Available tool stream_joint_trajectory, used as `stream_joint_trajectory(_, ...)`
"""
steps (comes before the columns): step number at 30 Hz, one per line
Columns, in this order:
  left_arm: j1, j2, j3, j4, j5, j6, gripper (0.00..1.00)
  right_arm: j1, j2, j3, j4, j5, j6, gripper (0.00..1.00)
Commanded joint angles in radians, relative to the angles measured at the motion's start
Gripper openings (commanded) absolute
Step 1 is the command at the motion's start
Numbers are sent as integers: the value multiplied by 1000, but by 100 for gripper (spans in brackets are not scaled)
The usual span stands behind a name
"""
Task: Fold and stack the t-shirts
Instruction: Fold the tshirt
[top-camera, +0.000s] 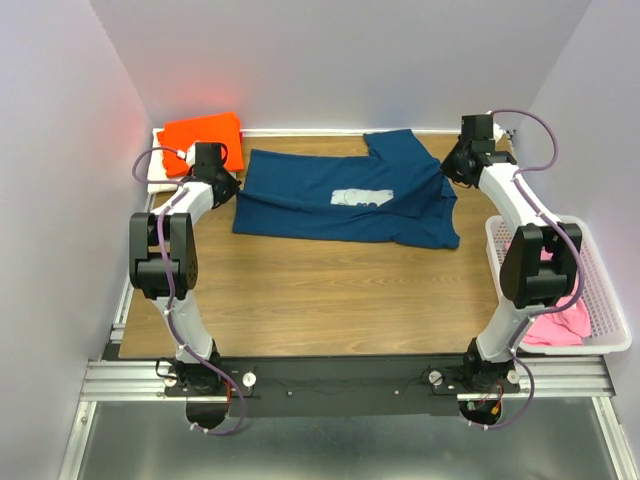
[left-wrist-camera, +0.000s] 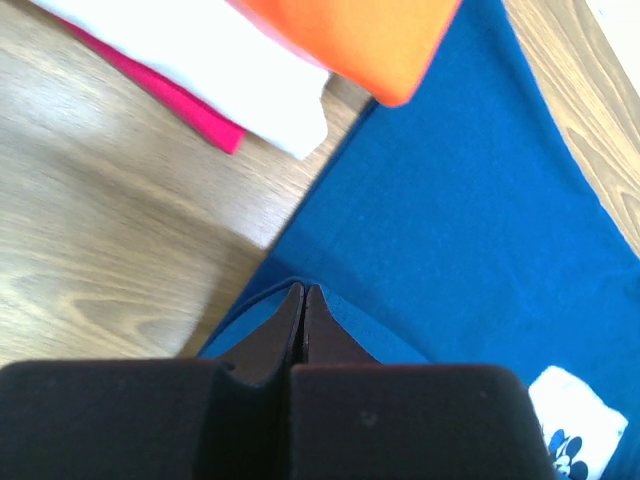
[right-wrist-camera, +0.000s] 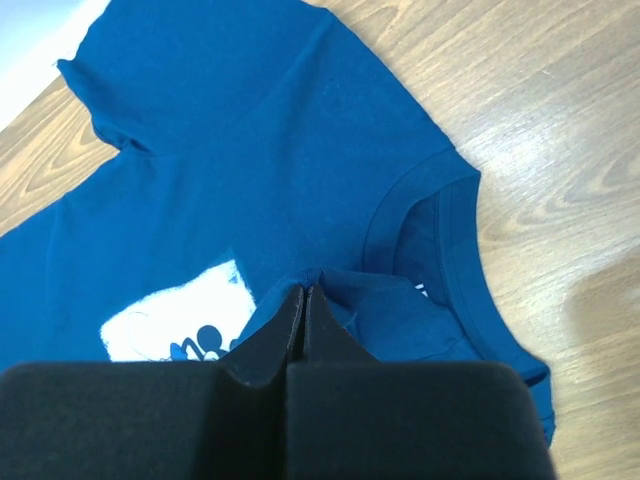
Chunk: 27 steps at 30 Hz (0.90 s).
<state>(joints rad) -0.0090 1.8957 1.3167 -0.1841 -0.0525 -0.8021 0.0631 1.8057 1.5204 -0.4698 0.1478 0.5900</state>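
Observation:
The navy t-shirt (top-camera: 345, 195) lies partly folded at the back middle of the table, white chest print up. My left gripper (top-camera: 233, 190) is shut on its left edge; the left wrist view shows the jaws (left-wrist-camera: 303, 292) pinching a raised fold of navy cloth (left-wrist-camera: 450, 200). My right gripper (top-camera: 446, 172) is shut on the shirt's right side; the right wrist view shows the jaws (right-wrist-camera: 304, 292) pinching a bunched fold of the navy shirt (right-wrist-camera: 230, 130) beside the collar (right-wrist-camera: 440, 225). Folded orange (top-camera: 203, 135), cream-white (left-wrist-camera: 230, 70) and red (left-wrist-camera: 195, 108) shirts are stacked at the back left.
A white basket (top-camera: 608, 300) stands off the table's right edge with a pink shirt (top-camera: 565, 322) in it. The folded stack lies just behind the left gripper. Walls close in the back and both sides.

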Motion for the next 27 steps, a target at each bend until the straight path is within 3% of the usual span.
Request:
stream_joint_trajectory(1, 27, 19, 23, -15, -30, -2, 0, -16, 26, 34, 8, -19, -7, 0)
stream_joint_trajectory(25, 27, 78, 46, 48, 83, 41, 1, -16, 172, 169, 7, -105, -42, 0)
stream_joint_trajectory(27, 26, 75, 50, 49, 85, 49, 22, -16, 184, 175, 8, -111, -44, 0)
